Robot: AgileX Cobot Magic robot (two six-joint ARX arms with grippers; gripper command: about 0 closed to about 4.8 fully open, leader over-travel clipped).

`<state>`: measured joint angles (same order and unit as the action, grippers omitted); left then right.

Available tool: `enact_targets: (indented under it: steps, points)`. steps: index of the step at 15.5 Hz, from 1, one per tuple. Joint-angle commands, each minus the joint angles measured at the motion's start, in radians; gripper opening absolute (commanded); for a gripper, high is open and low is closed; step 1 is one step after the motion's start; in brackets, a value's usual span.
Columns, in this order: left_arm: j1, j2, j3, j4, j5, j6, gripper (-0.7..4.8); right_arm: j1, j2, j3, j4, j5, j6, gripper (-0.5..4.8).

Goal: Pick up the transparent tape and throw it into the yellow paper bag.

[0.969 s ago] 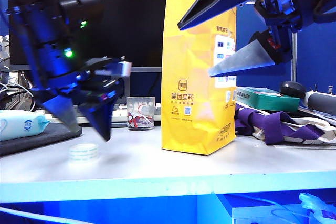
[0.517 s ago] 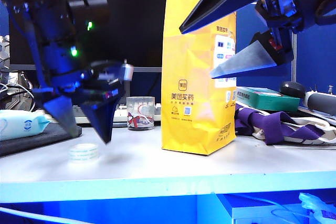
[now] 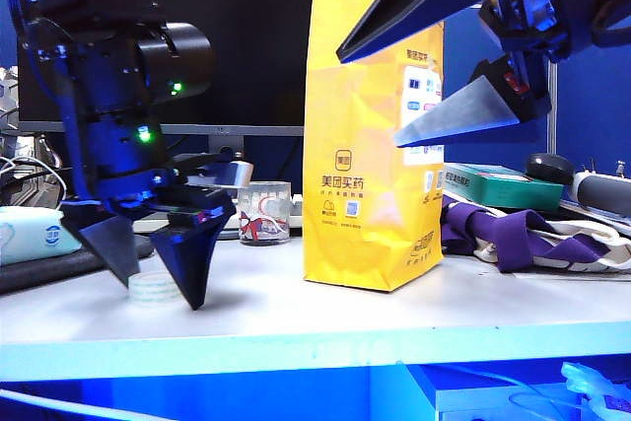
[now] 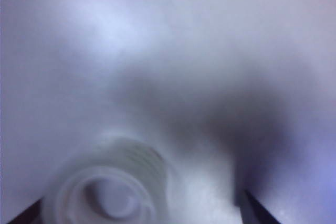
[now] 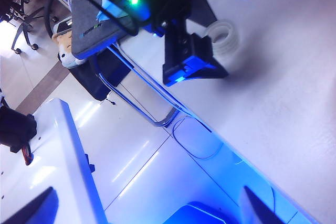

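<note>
The small flat roll of clear whitish tape (image 3: 155,288) is lying flat on the pale grey bench (image 3: 325,317), well to the left of the tall yellow crinkled paper bag (image 3: 373,140). The left hand (image 3: 150,283) is hanging right over the roll, its two dark fingers (image 3: 189,263) spread wide and straddling it, tips near the bench. The right hand (image 3: 394,91) is hovering high in front of the bag's upper part, its fingers spread too, gripping nothing. A clear glass cup (image 3: 264,212) is standing between roll and bag, further back.
</note>
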<state>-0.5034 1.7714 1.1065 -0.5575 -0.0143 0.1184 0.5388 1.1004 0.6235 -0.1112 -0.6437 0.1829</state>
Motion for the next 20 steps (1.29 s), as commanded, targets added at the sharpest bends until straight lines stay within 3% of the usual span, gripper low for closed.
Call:
enact_targets:
  steps: [1,3,6,7,12,17,20]
  points:
    - [0.001,0.021,0.001,0.006,-0.010,0.004,4.79,0.001,-0.003,0.005,0.011,-0.004,-0.005,4.50]
    - [0.000,0.021,0.001,0.016,-0.012,0.005,4.71,0.001,-0.003,0.005,0.011,-0.003,-0.005,4.50]
    - [0.001,0.021,0.001,-0.001,-0.012,0.024,2.94,0.001,-0.003,0.005,0.012,-0.002,-0.005,4.50]
    - [0.001,0.021,0.001,-0.006,-0.016,0.026,2.71,0.001,-0.003,0.005,0.012,-0.001,-0.006,4.50]
    - [0.000,0.021,0.031,-0.041,-0.020,0.095,2.68,0.001,-0.002,0.005,0.013,0.027,-0.033,4.50]
    - [-0.001,0.007,0.275,-0.201,-0.002,0.120,2.68,0.000,-0.003,0.006,0.088,0.111,-0.068,4.50]
    - [-0.001,-0.055,0.422,-0.253,0.072,0.121,2.68,-0.016,-0.003,0.014,0.140,0.130,-0.079,4.50]
